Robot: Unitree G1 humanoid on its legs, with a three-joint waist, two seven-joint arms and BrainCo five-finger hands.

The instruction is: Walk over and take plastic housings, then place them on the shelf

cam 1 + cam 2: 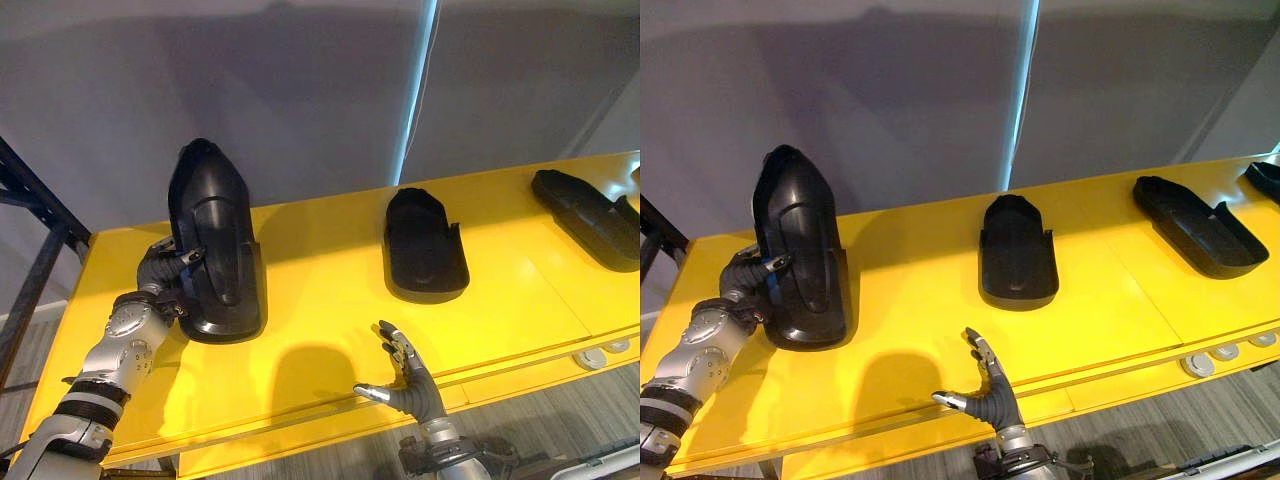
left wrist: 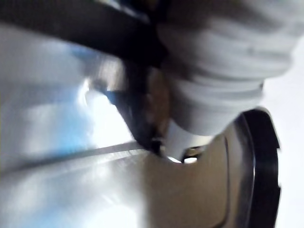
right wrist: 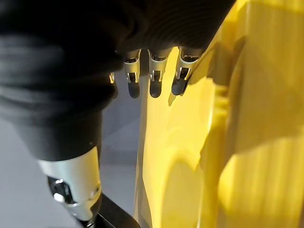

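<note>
Closer, right hand (image 3: 155,85), fingers relaxed, beside shelf (image 3: 180,142)

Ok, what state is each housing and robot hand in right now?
Left housing: tipped up, lower end on the shelf, gripped.
Middle housing: lying flat on the shelf, untouched.
Right housing: lying flat, untouched.
Left robot hand: shut on the left housing's edge.
Right robot hand: open, empty, over the shelf's front edge.

At the right end of the yellow shelf (image 1: 940,330), a fourth black plastic housing (image 1: 1267,178) is cut off by the picture's edge, only a sliver showing. The left hand (image 1: 745,275) curls round the left rim of the tall upright black plastic housing (image 1: 800,250), with some fingertips hidden behind it.
</note>
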